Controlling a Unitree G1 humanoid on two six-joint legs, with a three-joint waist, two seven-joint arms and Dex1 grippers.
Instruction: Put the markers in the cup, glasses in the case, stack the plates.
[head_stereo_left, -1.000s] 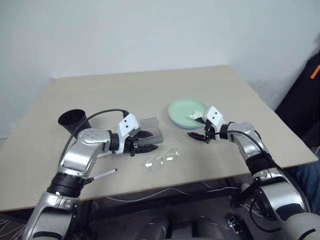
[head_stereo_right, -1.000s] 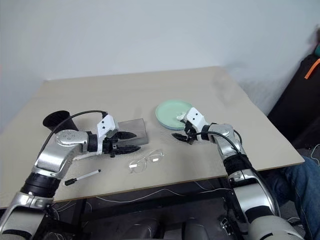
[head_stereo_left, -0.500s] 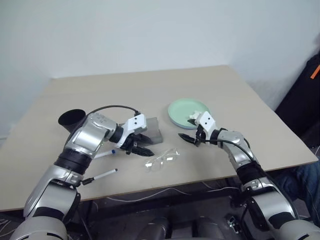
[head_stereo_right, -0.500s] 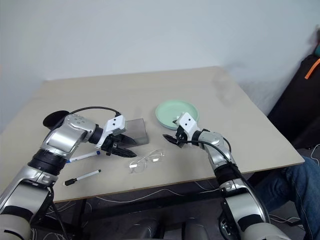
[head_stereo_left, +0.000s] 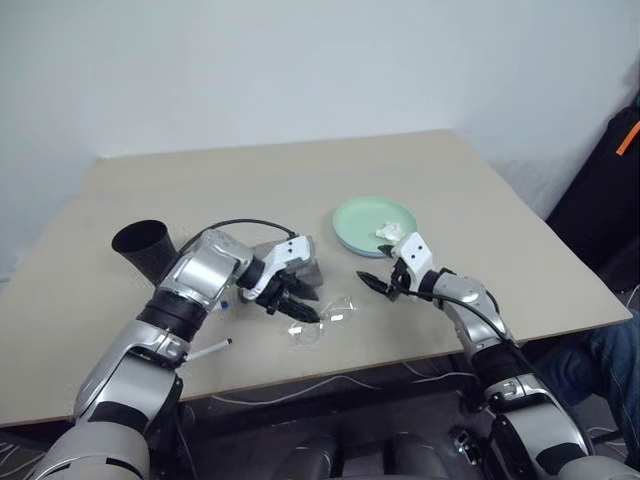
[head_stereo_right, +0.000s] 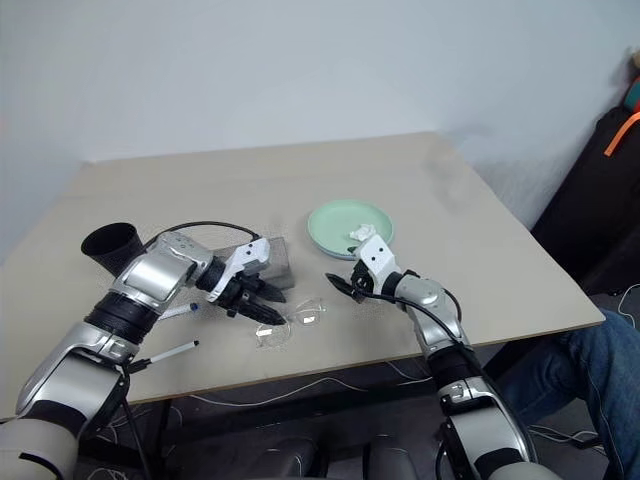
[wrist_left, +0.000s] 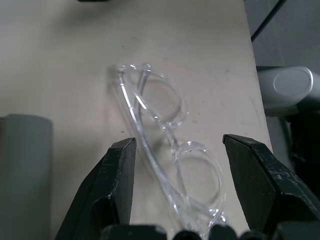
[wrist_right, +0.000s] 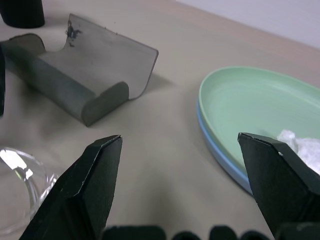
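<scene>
Left eye view: the left hand (head_stereo_left: 293, 298) is seen left of centre, fingers spread, tilted down just over the glasses (head_stereo_left: 322, 320), which lie on the counter (head_stereo_left: 300, 180) slightly below centre. No contact can be confirmed. The case (head_stereo_left: 305, 268) lies open just above them. The cup (head_stereo_left: 143, 248) stands at far left. One marker (head_stereo_left: 205, 349) lies at lower left. The plates (head_stereo_left: 372, 224) are already stacked right of centre, green on blue, with a white wad (head_stereo_left: 390, 232) on top. The right hand (head_stereo_left: 378, 285) is spread and holding nothing, between plates and glasses.

Left wrist view: the glasses (wrist_left: 165, 155) run from upper left to bottom centre, between the two spread fingers (wrist_left: 117, 190).

Right wrist view: the open case (wrist_right: 85, 80) sits at upper left, the plates (wrist_right: 240, 115) at right, one lens at lower left.

Judgement: the glasses are probably light, stiff, slippery and easily scratched. A pinch across the bridge or top frame bar is advised, not on the lenses; the thin temples may flex or fold.
</scene>
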